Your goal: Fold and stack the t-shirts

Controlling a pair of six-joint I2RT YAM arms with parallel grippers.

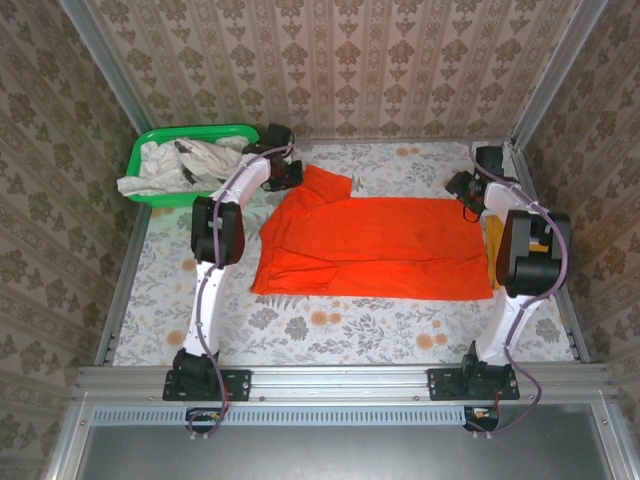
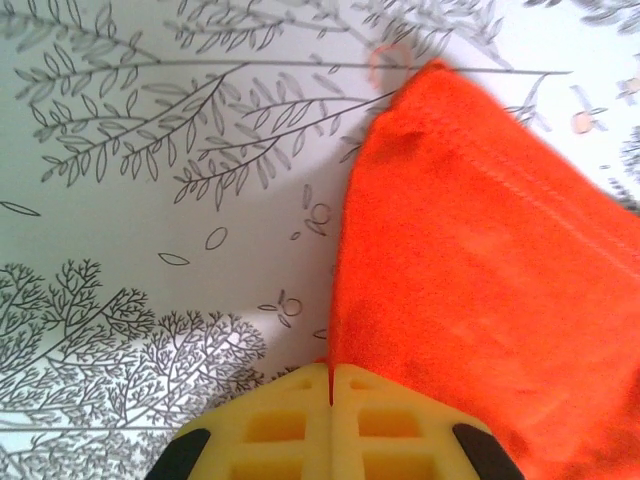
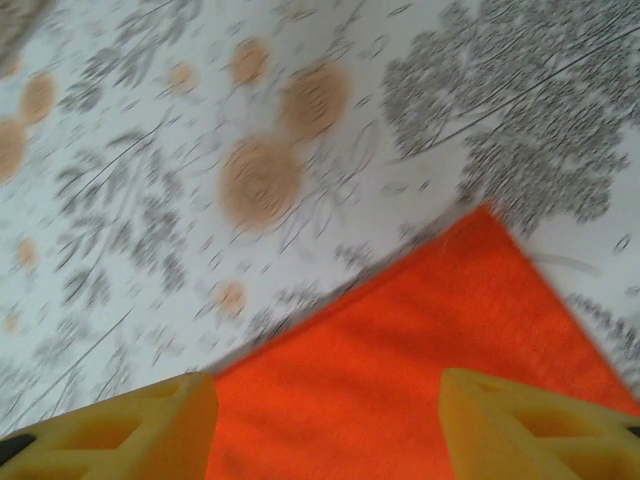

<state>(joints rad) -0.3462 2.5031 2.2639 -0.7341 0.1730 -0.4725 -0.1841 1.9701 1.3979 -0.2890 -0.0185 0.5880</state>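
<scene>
On your flowered tablecloth [image 1: 330, 320] the orange-red t-shirt [image 1: 370, 245] lay spread at the centre, with off-white t-shirts [image 1: 185, 165] heaped in the green basket [image 1: 190, 132] at 10 o'clock. Your left gripper [image 2: 331, 385] pinched the orange sleeve at 11 o'clock; your right gripper [image 3: 325, 390] hung spread wide over the shirt's 2 o'clock corner

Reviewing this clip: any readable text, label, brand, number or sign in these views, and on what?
No text can be read. The bright orange-red cloth t-shirt, the green plastic basket, the floral table cover and the patterned wallpaper show no lettering or labels.
</scene>
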